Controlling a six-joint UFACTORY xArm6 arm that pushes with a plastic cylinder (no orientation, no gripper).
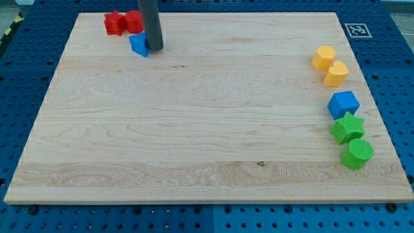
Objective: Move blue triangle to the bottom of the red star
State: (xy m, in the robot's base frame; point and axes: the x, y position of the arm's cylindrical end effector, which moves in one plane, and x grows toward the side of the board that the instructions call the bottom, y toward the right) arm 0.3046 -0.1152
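The blue triangle point(138, 44) lies near the view's top left of the wooden board point(194, 129). The red star point(115, 23) sits just above and left of it, touching a second red block point(133, 21) on its right. My tip point(154, 48) rests on the board against the blue triangle's right side, with the dark rod rising out of the view's top. The triangle lies below the second red block, to the lower right of the star.
Along the board's right side stand two yellow blocks point(323, 57) point(336, 74), a blue block point(343, 105), a green star point(347, 127) and a green cylinder point(356, 155). A blue pegboard table surrounds the board.
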